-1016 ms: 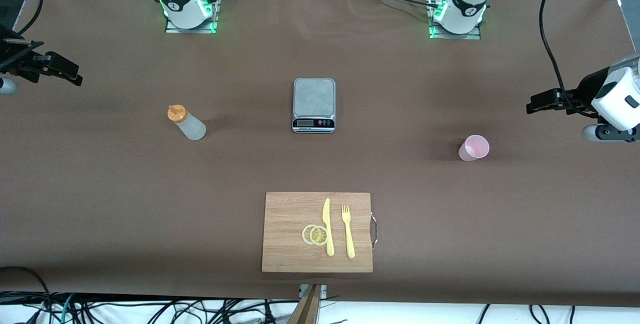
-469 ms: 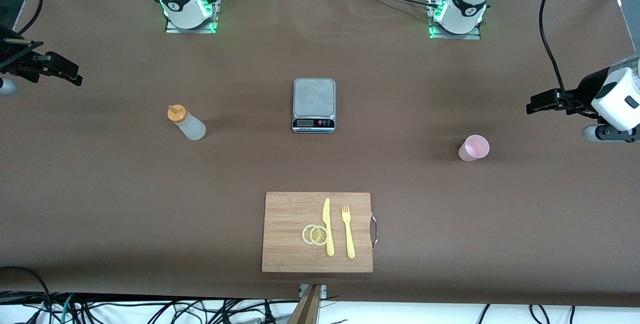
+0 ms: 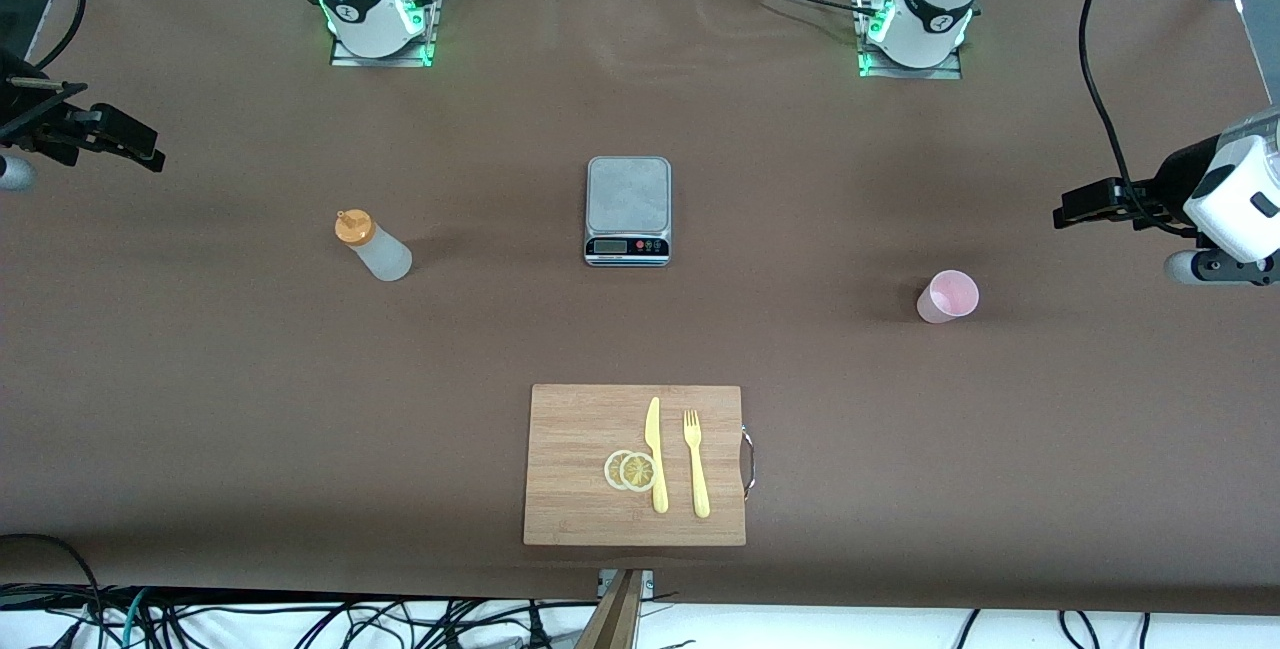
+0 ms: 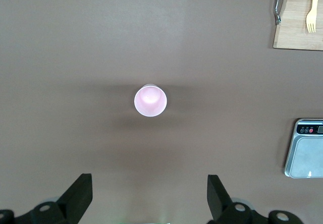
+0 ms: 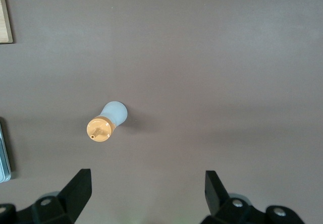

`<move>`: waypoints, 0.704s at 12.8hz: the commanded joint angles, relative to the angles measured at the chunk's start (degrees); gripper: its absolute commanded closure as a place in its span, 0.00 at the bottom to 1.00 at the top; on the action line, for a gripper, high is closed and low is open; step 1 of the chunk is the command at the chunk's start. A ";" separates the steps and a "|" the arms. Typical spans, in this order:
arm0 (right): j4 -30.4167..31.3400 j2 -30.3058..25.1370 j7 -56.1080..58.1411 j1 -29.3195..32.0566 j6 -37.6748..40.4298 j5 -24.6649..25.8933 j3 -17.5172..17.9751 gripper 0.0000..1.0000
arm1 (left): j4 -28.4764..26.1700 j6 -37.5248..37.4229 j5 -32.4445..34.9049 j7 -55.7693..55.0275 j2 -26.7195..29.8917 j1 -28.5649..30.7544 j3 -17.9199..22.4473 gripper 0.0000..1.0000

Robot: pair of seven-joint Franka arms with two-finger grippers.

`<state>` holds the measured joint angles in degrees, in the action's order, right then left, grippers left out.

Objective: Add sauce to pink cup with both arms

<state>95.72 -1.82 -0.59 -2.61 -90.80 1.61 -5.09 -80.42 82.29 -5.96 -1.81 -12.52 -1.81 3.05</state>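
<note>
The sauce bottle [image 3: 372,247], whitish with an orange nozzle cap, stands on the brown table toward the right arm's end; it also shows in the right wrist view [image 5: 107,122]. The pink cup [image 3: 947,296] stands upright and empty toward the left arm's end; it also shows in the left wrist view [image 4: 150,101]. My right gripper [image 3: 140,151] hangs over the table's edge at its own end, open and empty [image 5: 149,191], apart from the bottle. My left gripper [image 3: 1075,207] hangs over the table at its own end, open and empty [image 4: 150,193], apart from the cup.
A grey kitchen scale [image 3: 627,210] sits mid-table between bottle and cup. A wooden cutting board [image 3: 580,429] lies nearer the front camera, holding a yellow knife [image 3: 655,454], a yellow fork [image 3: 695,463] and two lemon slices [image 3: 630,470].
</note>
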 commanded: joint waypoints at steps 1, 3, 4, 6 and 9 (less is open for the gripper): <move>-1.15 0.33 0.68 -0.03 0.62 -0.20 -0.19 0.01 | 1.06 -0.81 2.61 1.11 -0.49 0.32 -0.68 0.00; -1.15 0.33 0.50 -0.03 0.53 -0.20 -0.19 0.01 | -0.69 -0.55 4.63 2.16 -0.49 -0.12 -0.68 0.00; -1.15 0.33 0.67 -0.03 0.62 -0.20 -0.19 0.01 | -1.75 -0.46 4.56 3.47 -0.48 -0.12 -0.68 0.00; -1.15 0.33 0.68 -0.03 0.62 -0.20 -0.10 0.01 | -4.47 1.02 4.56 4.62 -0.48 0.49 -0.59 0.00; -1.15 0.42 0.68 -0.03 0.45 -0.20 -0.10 0.01 | -10.26 5.93 4.56 6.11 -0.40 0.67 -0.42 0.00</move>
<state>95.72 -1.81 -0.59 -2.61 -90.81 1.60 -5.09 -86.45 84.72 -2.74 1.80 -13.75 -1.59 2.87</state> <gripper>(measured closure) 0.004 0.000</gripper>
